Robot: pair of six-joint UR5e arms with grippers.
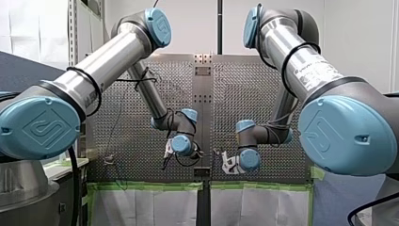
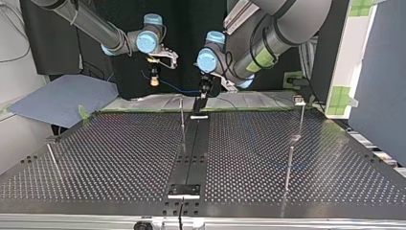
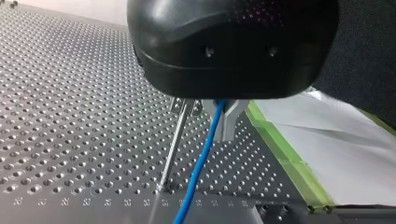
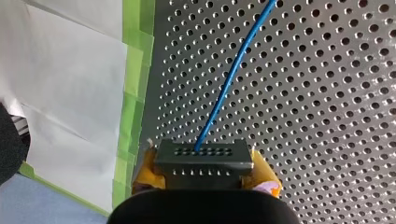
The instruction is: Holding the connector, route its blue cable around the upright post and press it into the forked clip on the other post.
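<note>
Two end effectors hang low over the desk (image 2: 119, 153), both near the thin upright post (image 3: 173, 149). My right end effector (image 4: 205, 173) is clamped on the black connector (image 4: 201, 157), with yellow pads (image 4: 145, 171) on both sides. Its own body hides the connector's lower part. The blue cable (image 4: 232, 70) leaves the connector's holed face, crosses the perforated plate and runs out of the right wrist view.

My left end effector (image 3: 208, 112) sits just beside the post's top. The cable comes out from between its metal fingers (image 3: 229, 122) and passes close by the post's foot. Black housing covers most of those fingers, so I cannot tell if they pinch the cable or only straddle it.

In the top view the other posts (image 2: 289, 167) stand well apart from this post, their tops too small to make out a forked clip. Green tape (image 3: 280, 149) and a white sheet (image 3: 336, 158) lie beyond the post, past the desk edge.
</note>
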